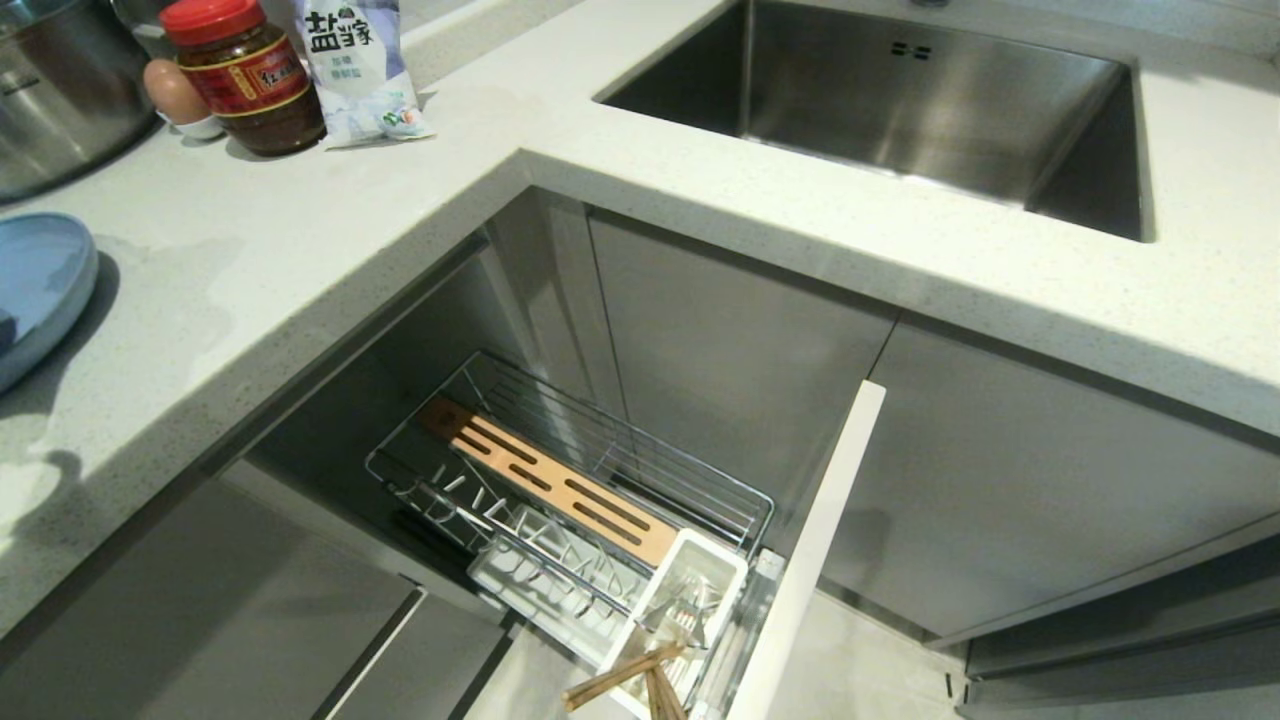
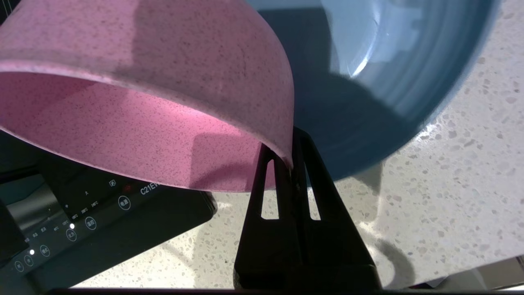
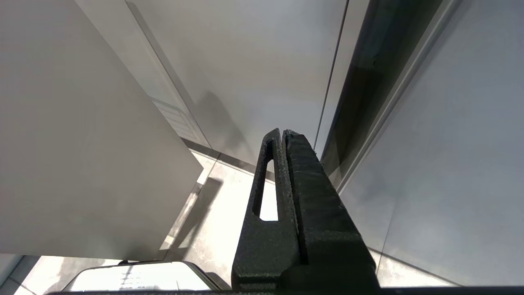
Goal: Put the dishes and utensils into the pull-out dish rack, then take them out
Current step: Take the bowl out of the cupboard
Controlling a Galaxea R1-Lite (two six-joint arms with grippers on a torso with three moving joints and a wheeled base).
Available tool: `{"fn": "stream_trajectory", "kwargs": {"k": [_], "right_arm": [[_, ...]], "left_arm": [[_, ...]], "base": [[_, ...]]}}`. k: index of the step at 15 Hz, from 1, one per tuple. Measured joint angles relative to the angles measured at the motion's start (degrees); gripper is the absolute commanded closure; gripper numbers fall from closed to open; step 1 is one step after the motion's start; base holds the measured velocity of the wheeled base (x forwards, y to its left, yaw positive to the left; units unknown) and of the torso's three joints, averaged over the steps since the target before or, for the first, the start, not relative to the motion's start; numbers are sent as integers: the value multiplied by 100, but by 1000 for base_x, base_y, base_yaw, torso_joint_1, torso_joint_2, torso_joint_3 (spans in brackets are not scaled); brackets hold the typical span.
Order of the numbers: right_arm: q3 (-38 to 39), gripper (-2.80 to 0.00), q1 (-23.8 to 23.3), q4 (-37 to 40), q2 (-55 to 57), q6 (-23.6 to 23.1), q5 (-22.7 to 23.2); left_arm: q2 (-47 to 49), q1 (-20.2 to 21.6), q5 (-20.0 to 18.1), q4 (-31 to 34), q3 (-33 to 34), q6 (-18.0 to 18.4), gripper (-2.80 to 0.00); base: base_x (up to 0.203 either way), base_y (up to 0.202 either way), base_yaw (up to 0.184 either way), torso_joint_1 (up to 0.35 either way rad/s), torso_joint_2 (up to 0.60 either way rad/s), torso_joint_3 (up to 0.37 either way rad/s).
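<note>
Left gripper (image 2: 291, 157) pinches the pink bowl (image 2: 143, 102) by its rim, above the counter (image 2: 450, 184) beside the blue plate (image 2: 393, 69).
Held by such a thin edge, the bowl could pivot or slip free and hit the plate. Neither arm shows in the head view; the rack (image 1: 560, 490) stands pulled out, chopsticks (image 1: 625, 675) in its caddy; right gripper (image 3: 282, 135) idle, fingers together.

Matte pink bowl (image 2: 143, 82) hangs tilted above the counter, its rim pinched. Light-blue plate (image 1: 35, 290) lies flat far left. Chrome wire dish rack (image 1: 560, 500) stands pulled out, wooden chopsticks (image 1: 630, 680) leaning in its white caddy (image 1: 700, 570)
</note>
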Motion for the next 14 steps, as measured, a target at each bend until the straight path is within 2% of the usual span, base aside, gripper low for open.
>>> {"fn": "stream_trajectory", "kwargs": {"k": [7,8,14], "right_arm": [[0,0,2,-2,0,-1,0],[0,0,2,-2,0,0,-2],[0,0,2,-2,0,-2,0]], "left_arm": [[86,20,25,-1,2,2,0],[91,20,27,2,2,5,-280],[91,20,33,10,9,10,-280]], "base": [[0,0,0,0,0,0],[0,0,0,0,0,0],[0,0,0,0,0,0]]}}
